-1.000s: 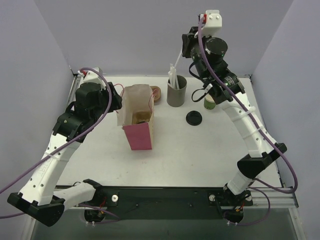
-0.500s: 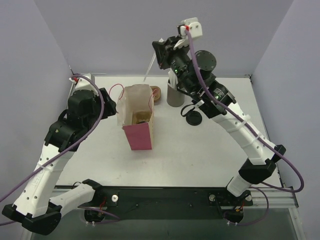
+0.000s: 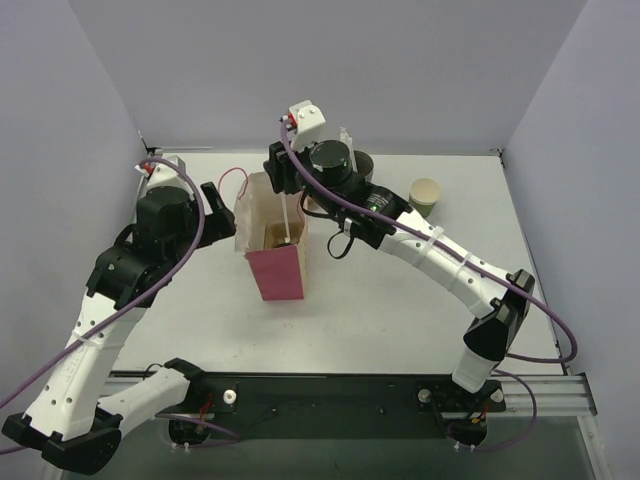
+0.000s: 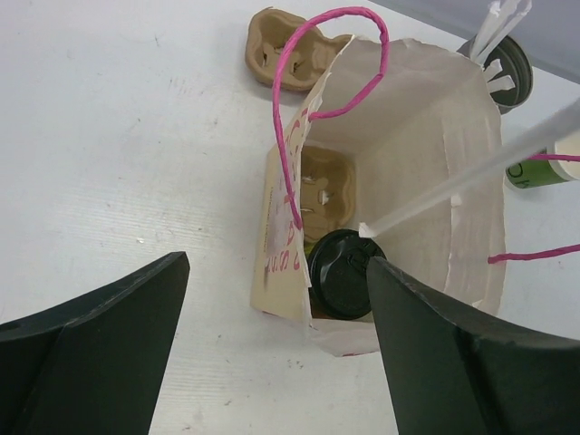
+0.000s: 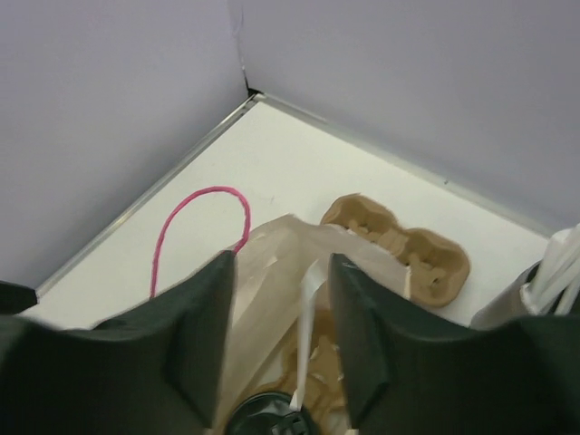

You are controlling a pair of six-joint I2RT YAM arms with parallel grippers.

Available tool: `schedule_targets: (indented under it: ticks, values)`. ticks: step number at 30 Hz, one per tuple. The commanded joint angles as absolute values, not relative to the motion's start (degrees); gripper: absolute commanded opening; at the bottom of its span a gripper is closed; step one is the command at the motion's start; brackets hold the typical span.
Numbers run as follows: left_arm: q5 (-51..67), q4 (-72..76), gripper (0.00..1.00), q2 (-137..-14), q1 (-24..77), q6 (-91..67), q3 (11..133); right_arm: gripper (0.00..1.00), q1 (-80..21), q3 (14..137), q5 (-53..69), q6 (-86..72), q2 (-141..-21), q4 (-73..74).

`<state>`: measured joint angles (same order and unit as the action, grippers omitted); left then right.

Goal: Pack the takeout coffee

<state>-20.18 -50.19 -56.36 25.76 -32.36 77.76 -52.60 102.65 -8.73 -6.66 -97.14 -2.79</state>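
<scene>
The takeout coffee (image 4: 340, 285) stands inside the paper bag (image 4: 435, 136), in its near corner. From above only its round black plastic lid shows, glossy, with a raised moulded rim. The bag walls hide the cup body.

A thin white straw (image 4: 453, 181) slants down into the bag, and its lower end meets the edge of the lid. Beside the cup on the bag's floor lies a brown moulded-pulp cup carrier (image 4: 322, 190), matte and rough.

The bag is upright and open. It is pink outside and pale tan inside, with creased walls and thin pink cord handles (image 4: 340, 54). The outer face of its left side wall bears pink print too small to read.

The right gripper (image 5: 283, 267) hangs over the mouth of the bag. Its dark fingers are partly apart and the straw runs between them. The gap is wider than the straw, so it looks loose rather than pinched.

The left gripper (image 4: 277, 272) is just beside the bag on its left. Its jaws are spread wide and it holds nothing.

A second pulp carrier (image 4: 281, 50) lies on the white surface (image 4: 118, 136) just beyond the bag. Near it is a grey cylinder (image 4: 507, 63) holding white straws. Further right stands a green paper cup (image 3: 425, 195) with a pale cream inside, and its dark lettering cannot be read.
</scene>
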Motion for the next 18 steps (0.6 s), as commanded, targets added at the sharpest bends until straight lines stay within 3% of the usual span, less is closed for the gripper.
schedule_targets:
  ticks: [1, 4, 8, 13, 18]
  values:
    - [-18.2, -50.5, 0.91, -56.7, 25.3, -32.5, 78.6, 0.57, -53.2, 106.8, -8.1, -7.1, -96.9, -3.0]
    - [-15.2, -50.2, 0.92, -57.7, 25.4, -31.5, 79.3, 0.76, -53.3, 109.7, -8.1, -7.4, -97.4, -1.1]
    - [-13.7, -49.7, 0.93, -59.1, 25.4, -29.6, 80.7, 0.91, -53.2, 113.7, -9.7, -7.7, -97.6, 2.9]
    - [-14.1, -48.0, 0.94, -59.8, 25.4, -28.8, 81.2, 0.98, -53.0, 115.8, -13.1, -7.1, -96.1, 6.3]
    - [-17.0, -48.3, 0.95, -59.7, 25.4, -29.4, 82.0, 1.00, -50.1, 113.7, -15.7, -11.4, -92.7, 10.5]
